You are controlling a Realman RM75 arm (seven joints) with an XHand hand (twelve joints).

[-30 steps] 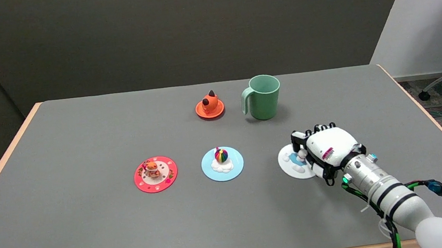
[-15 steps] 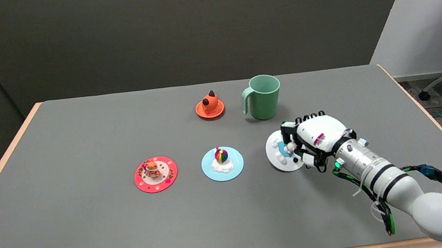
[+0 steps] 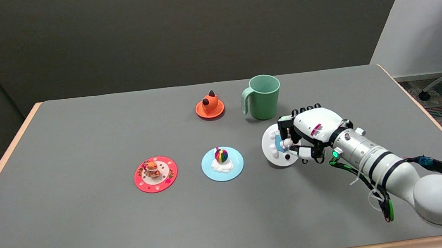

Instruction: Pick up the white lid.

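Observation:
The white lid (image 3: 273, 148) is a round disc with a blue patch and small white cloud knobs. It is tilted up, its face turned to the left, off the grey table (image 3: 90, 222). My right hand (image 3: 309, 135) grips it by the knob, fingers curled over the lid's right side. The hand hides the lid's right part. The arm reaches in from the lower right.
A green mug (image 3: 261, 97) stands just behind the hand. An orange lid with a fox figure (image 3: 209, 105) lies left of the mug. A blue lid with a rainbow ball (image 3: 222, 163) and a red lid with a small figure (image 3: 155, 173) lie to the left.
The hand has lifted the white lid off the table and carried it up and to the left, tilting it on edge. The other lids and the mug have stayed put.

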